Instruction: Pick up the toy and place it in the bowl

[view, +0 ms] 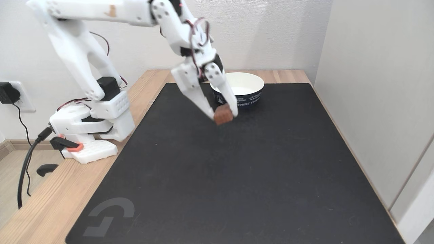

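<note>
Fixed view. Gripper point(223, 117) clamped on the toy point(223, 115), a small reddish-brown block with rounded corners, pinched at the fingertips on opposite sides. Toy appears lifted off the mat, hanging just near and left of the paper bowl point(252, 96), not yet over its rim.

Handling, judged: block looks light and stiff; the rough matte faces should give the fingers good friction. The flat opposite sides are the sensible hold, as now. Not fragile by appearance. Bowl is thin paper, probably light enough to slide if bumped.

Surface: black desk mat point(237, 186) with a grey logo at near left, laid on a wooden table point(44, 210). White wall behind; pale panel at right; wall socket point(10, 95) with plug at far left.
</note>
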You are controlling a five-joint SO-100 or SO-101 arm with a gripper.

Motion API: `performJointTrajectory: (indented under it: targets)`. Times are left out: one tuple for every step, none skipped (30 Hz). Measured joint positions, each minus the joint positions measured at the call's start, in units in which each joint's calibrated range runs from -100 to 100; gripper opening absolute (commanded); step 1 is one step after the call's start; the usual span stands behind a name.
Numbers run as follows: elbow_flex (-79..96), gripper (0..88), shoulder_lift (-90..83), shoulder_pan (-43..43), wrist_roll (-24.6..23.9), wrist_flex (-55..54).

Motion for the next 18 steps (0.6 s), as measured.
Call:
performJointTrajectory:
  targets:
    - [2.36, 2.3, -2.91, -2.25, -1.9, -2.03]
    - [4.35, 2.3, -5.66, -4.83, -3.4, -4.39]
    - [8.31, 2.3, -10.66, -10.15, -6.85, -9.46]
    - [9.73, 2.4, -11.99, -11.07, -7.98, -11.23]
    - [11.34, 2.4, -13.41, -11.65, -9.06, -13.0]
    - [14.74, 2.4, -15.57, -13.98, -11.07, -16.04]
    - [18.61, 2.4, -17.82, -16.98, -12.87, -20.18]
    - [26.26, 2.4, -21.07, -21.64, -16.32, -29.63]
    - [28.91, 2.4, -21.65, -22.14, -17.3, -33.85]
    - [31.37, 2.4, -22.15, -23.14, -18.38, -38.16]
    - [34.77, 2.4, -22.65, -24.89, -20.08, -43.73]
    - [42.32, 2.4, -23.23, -27.3, -22.39, -55.21]
    - [44.69, 2.4, -23.23, -26.97, -22.96, -59.86]
    - [46.76, 2.4, -23.23, -27.13, -23.47, -64.16]
    - [49.22, 2.4, -23.4, -28.13, -23.84, -68.38]
    - [50.92, 2.4, -23.15, -28.71, -23.89, -71.42]
    - [51.87, 2.4, -21.4, -27.8, -24.09, -75.14]
    - [52.05, 2.3, -20.65, -27.97, -24.25, -76.32]
